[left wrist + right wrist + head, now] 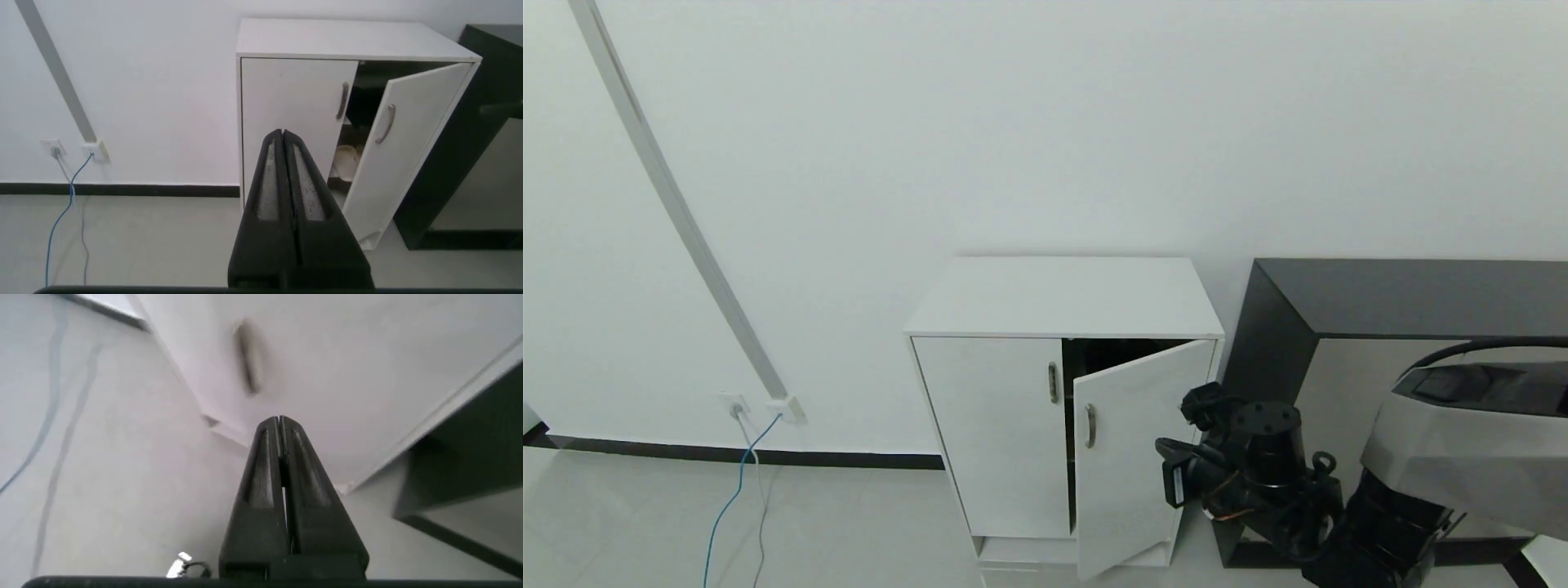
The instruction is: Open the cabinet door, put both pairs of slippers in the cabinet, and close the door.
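Currently door (1127,457) of cabinet (1062,298) is seen ajar, at right. Right gripper (282,425) is held clenched, empty, near its outer face — left gripper (283,139) likewise clenched, well back. Door judged light, stiff — best pushed flat beside handle (1090,425).

cabinet (1062,298): white | handles (1053,382): silver-grey | side unit (1405,298): black | cable (731,494): blue | skirting (727,455): black | wall (1045,122): white

No text, label, number or sign can be read on the cabinet (1062,298), the wall sockets (737,405) or the dark unit (1405,298).
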### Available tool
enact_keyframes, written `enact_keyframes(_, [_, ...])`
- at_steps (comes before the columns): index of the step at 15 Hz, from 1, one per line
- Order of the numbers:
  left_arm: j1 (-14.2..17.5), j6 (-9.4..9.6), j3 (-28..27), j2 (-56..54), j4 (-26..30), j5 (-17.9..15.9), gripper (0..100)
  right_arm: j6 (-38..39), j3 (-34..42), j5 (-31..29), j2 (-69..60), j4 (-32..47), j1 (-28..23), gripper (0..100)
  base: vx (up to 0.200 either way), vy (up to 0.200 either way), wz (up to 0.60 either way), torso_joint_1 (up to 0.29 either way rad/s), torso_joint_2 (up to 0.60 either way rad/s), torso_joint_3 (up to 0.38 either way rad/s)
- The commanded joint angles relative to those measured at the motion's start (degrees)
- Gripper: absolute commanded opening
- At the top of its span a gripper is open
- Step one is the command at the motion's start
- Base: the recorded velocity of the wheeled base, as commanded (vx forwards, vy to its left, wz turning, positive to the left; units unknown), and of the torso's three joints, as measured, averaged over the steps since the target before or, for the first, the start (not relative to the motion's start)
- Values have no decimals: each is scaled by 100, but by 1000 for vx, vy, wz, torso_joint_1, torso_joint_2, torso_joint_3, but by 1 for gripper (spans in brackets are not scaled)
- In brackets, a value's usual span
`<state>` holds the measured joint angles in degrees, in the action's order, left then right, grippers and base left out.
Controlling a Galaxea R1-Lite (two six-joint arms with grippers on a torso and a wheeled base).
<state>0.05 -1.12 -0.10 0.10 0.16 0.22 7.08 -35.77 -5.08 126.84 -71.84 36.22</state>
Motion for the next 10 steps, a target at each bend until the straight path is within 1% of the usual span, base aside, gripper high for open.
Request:
enact_keyframes(1, [4, 7, 1, -1, 2, 4, 0, -5, 668, 95, -134, -427, 122, 0, 200, 0, 0, 7, 2, 2])
enact_keyframes(2, [4, 7, 1, -1, 2, 4, 0, -5, 764, 95, -125, -507, 175, 0, 200, 0, 0, 2, 2, 2])
enact_keyframes(6, [4, -2, 1, -1, 2, 4, 0, 4, 755, 95, -81, -515, 201, 0, 200, 0, 0, 1, -4, 0])
enact_keyframes(8, [4, -11, 1, -1, 2, 4, 0, 4, 659, 95, 95, -524, 175, 0, 0, 0, 0, 0, 0, 0])
enact_keyframes(10, [4, -11, 1, -1, -7, 4, 0, 4, 369, 78, 280, -507, 114, 0, 0, 0, 0, 0, 0, 0])
